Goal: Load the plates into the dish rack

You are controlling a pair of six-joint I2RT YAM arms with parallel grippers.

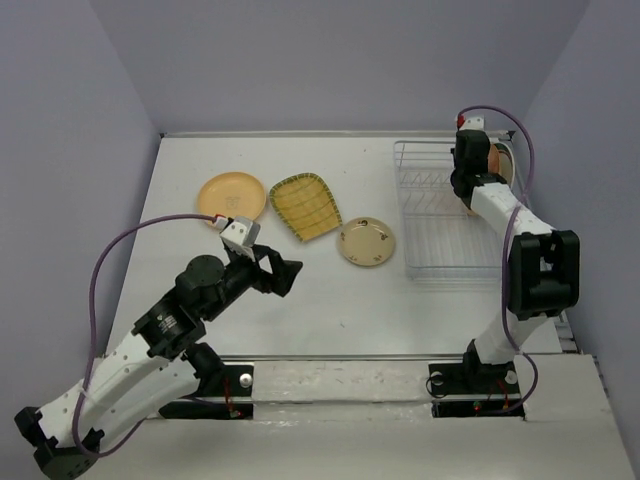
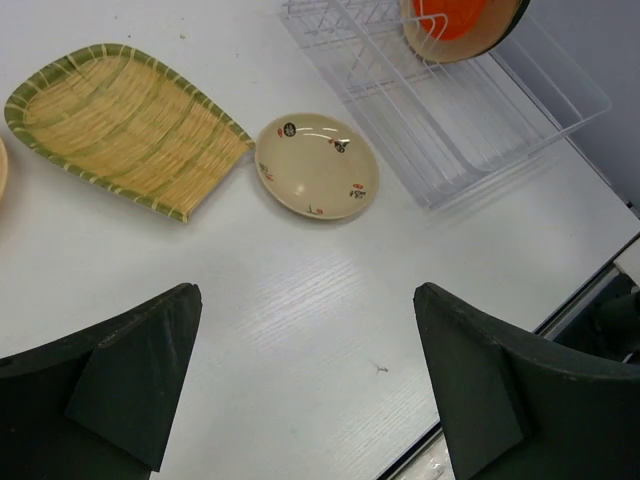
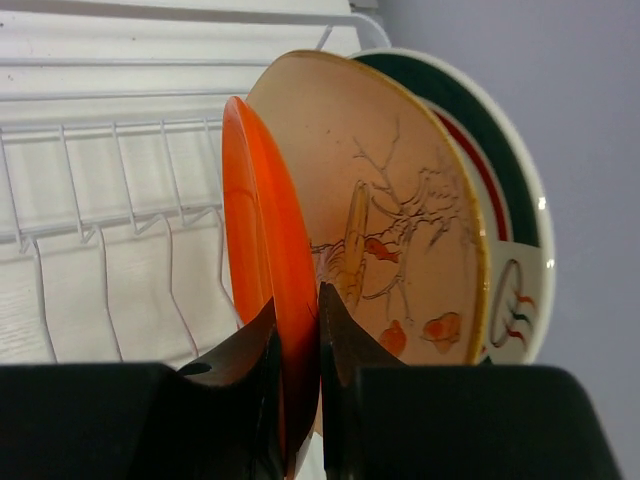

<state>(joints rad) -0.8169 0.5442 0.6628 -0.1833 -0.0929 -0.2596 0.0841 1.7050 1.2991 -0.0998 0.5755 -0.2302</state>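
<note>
My right gripper [image 3: 298,325] is shut on the rim of the glossy orange-red plate [image 3: 262,250], held upright in the dish rack [image 1: 440,215] at its far right end. Behind it stand a peach plate [image 3: 390,200] with a branch drawing and the white plate with teal-red rim [image 3: 505,220]. My left gripper [image 1: 283,272] is open and empty above the table, near the small beige speckled plate [image 2: 316,165]. The yellow-green grid plate [image 2: 125,125] and a plain peach plate [image 1: 231,194] lie flat on the table to the left.
The rack's near slots [image 3: 110,200] hold nothing. Lilac walls [image 1: 80,150] enclose the table on three sides. The table's front edge [image 2: 560,310] runs well away from my left gripper.
</note>
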